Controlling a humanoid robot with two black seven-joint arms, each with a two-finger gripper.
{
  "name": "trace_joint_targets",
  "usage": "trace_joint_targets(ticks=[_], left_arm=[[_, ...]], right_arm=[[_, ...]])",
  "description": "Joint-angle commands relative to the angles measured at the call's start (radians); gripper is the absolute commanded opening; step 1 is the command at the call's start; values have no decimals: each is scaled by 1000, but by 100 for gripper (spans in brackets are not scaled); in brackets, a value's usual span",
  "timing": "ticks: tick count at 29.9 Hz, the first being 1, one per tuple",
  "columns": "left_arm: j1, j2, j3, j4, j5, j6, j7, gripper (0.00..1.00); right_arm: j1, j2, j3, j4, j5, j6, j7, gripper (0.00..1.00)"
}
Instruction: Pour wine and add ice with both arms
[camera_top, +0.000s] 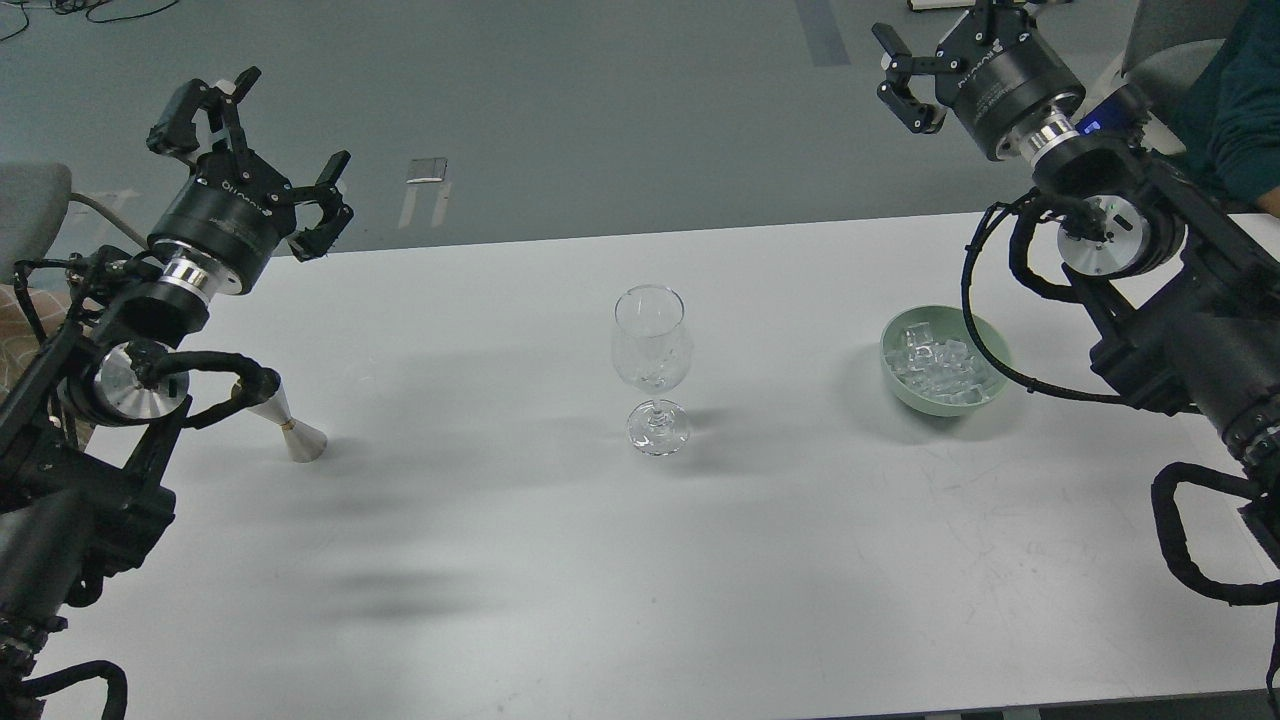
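Note:
A clear stemmed wine glass (652, 350) stands upright at the middle of the white table (640, 580). The wine is not visible; I can make out no liquid in the glass. Right of it, a pale green bowl (888, 360) holds many clear cubes of ice (935, 365). A silver jigger (295, 430) stands at the left, partly hidden behind my left arm. My left gripper (255, 150) hangs open and empty above the table's far left edge. My right gripper (920, 70) is open and empty, high beyond the far edge, well behind the bowl.
A cable loop of my right arm (985, 330) crosses in front of the bowl's right rim. A grey chair (30, 210) sits at the far left. A person in teal (1240, 100) sits at the top right. Grey floor lies past the table.

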Motion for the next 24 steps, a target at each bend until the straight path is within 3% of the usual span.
trace_joint_targets(ticks=[1, 24], left_arm=[[-1, 2, -1, 0, 2, 0, 0, 99], [-48, 3, -11, 52, -15, 43, -3, 99]], right_arm=[[-4, 1, 0, 2, 0, 0, 0, 100], [-5, -2, -4, 0, 0, -9, 0, 100]])
